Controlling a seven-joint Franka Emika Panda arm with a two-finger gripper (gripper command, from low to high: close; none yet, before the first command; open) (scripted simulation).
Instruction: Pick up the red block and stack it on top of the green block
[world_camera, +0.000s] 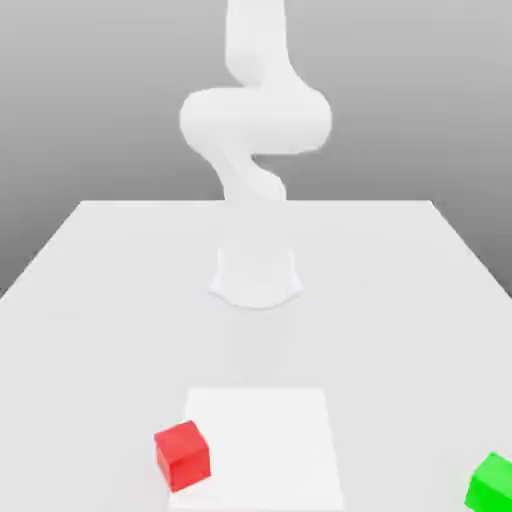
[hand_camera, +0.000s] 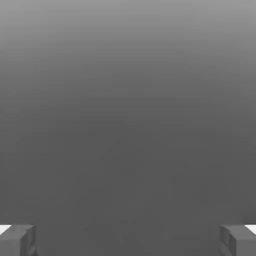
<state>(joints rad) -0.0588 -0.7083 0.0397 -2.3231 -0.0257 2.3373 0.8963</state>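
The worktop (world_camera: 120, 290) is the biggest thing here, a pale flat surface running from the near edge back to where my base stands. My arm (world_camera: 255, 120) rises from that base at the far middle, white, bending through a thick rounded joint and on up out of sight. On the near part of the worktop lies a lighter square patch (world_camera: 275, 440), flat against the surface.

The red block (world_camera: 182, 455) sits on the worktop at the near edge of the scene, towards the exterior view's left, resting at the left border of that light patch and turned a little so one corner faces the camera. The green block (world_camera: 492, 481) sits on the worktop too, at the near right corner of the exterior view, cut by the frame's edge and well apart from the red one.

My hand (hand_camera: 128, 241) has its two grey fingertips (hand_camera: 17, 240) spread wide apart, with nothing between them, and plain grey lies beyond.
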